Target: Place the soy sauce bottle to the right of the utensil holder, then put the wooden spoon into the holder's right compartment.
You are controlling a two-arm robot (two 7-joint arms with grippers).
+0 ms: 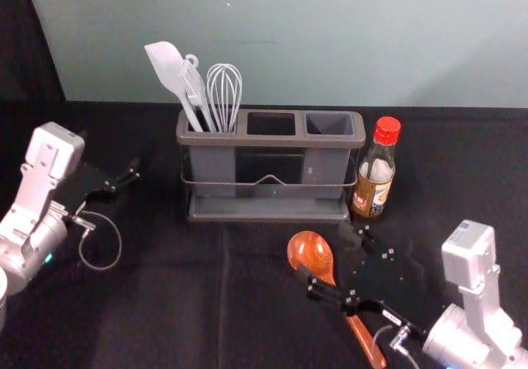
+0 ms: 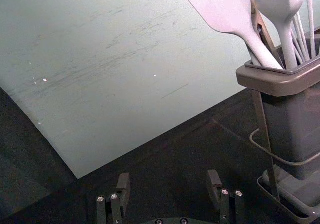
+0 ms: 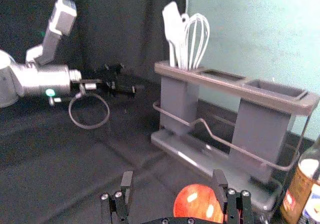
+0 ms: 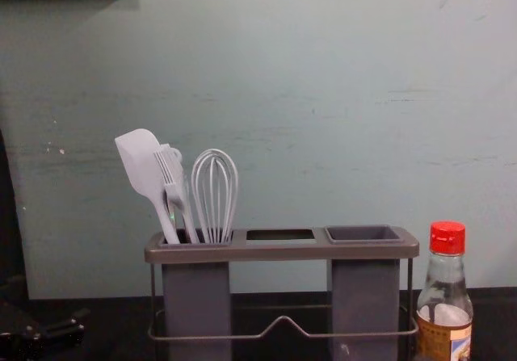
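The soy sauce bottle (image 1: 375,181) stands upright just right of the utensil holder (image 1: 272,141); the chest view agrees, with the bottle (image 4: 446,311) beside the holder (image 4: 283,252). The holder's right compartment (image 1: 330,125) is empty. The wooden spoon (image 1: 308,251) lies on the table in front of the holder, bowl toward it. My right gripper (image 1: 339,259) is open over the spoon, its arm hiding part of the handle. In the right wrist view, the spoon's bowl (image 3: 194,202) shows by my right gripper (image 3: 173,183). My left gripper (image 1: 110,153) is parked open at the left, likewise open (image 2: 167,185) in its wrist view.
White utensils, a spatula (image 1: 168,70), a brush and a whisk (image 1: 224,96), stand in the holder's left compartment. The middle compartment (image 1: 271,124) is empty. A pale wall (image 1: 289,39) rises behind the black-covered table (image 1: 165,303).
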